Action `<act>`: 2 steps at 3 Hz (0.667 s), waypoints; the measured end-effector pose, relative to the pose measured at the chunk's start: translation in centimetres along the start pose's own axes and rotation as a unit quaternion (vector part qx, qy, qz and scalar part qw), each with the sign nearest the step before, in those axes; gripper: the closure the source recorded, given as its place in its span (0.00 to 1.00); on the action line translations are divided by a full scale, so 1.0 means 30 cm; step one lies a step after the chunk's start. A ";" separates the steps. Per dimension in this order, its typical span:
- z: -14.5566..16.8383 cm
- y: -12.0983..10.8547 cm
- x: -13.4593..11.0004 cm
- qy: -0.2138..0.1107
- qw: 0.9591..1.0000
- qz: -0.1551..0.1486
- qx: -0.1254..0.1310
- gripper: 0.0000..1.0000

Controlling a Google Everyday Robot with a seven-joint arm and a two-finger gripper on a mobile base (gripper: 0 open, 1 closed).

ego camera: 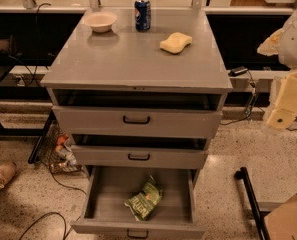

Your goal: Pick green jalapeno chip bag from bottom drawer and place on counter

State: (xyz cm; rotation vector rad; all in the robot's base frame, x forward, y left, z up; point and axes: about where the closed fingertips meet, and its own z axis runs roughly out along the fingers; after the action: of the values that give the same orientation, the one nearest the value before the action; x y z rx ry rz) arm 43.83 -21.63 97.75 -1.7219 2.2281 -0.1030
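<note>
The green jalapeno chip bag (144,199) lies crumpled on the floor of the bottom drawer (105,199), right of its middle. That drawer is pulled far out, with its dark handle at the lower edge of the view. The counter (133,59) is the grey top of the cabinet. My gripper (284,101) hangs at the far right edge of the view. It is well above the height of the counter, well to the right of the cabinet, and far above and right of the bag. It holds nothing that shows.
On the counter stand a white bowl (100,21), a blue soda can (142,14) and a yellow sponge (176,42). The top drawer (136,120) and middle drawer (138,156) are slightly open. A shoe (0,176) and cables lie at the left, a black frame (250,199) and a cardboard box (288,219) at the right.
</note>
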 end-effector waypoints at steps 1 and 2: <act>0.000 0.000 0.000 0.000 1.000 0.000 0.000 0.00; 0.110 0.069 0.029 -0.021 0.999 0.001 -0.027 0.00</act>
State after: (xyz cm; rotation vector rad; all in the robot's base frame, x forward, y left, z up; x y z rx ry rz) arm 42.67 -21.43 93.94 -1.7339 2.2206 -0.0057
